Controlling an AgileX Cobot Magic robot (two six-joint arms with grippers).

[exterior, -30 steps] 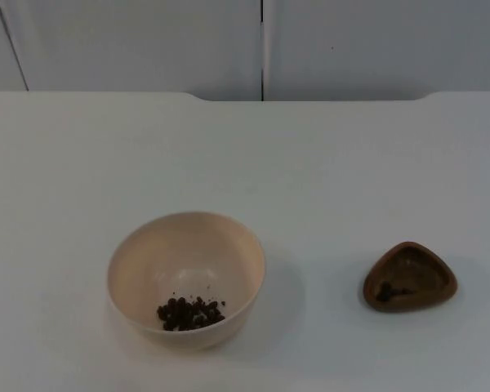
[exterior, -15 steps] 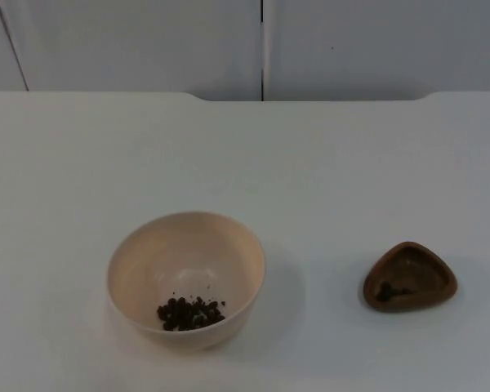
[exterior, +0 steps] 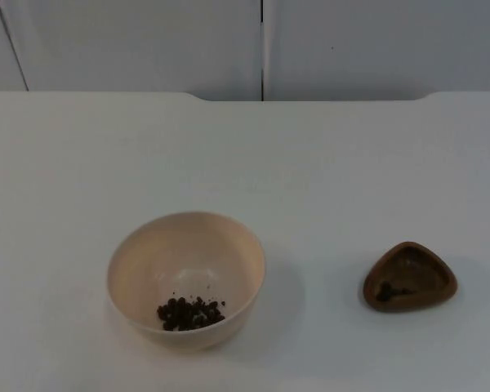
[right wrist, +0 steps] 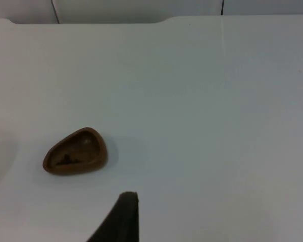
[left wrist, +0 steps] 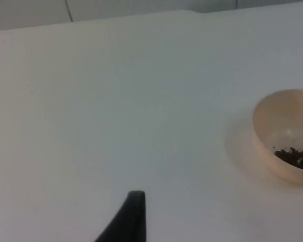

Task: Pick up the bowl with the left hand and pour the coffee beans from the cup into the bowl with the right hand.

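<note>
With both jaw states impossible to tell, the bowl (exterior: 186,278) lies well off the left gripper (left wrist: 134,212), whose careless rim grab could spill its coffee beans (exterior: 190,313), while the cup (exterior: 409,276), well clear of the right gripper (right wrist: 123,214), could tip.

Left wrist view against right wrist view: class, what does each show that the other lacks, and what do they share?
Left wrist view alone: the cream bowl with coffee beans heaped inside. Right wrist view alone: the brown cup, a few dark beans left in it. Shared: the white table ending at the grey wall, and one black fingertip.
</note>
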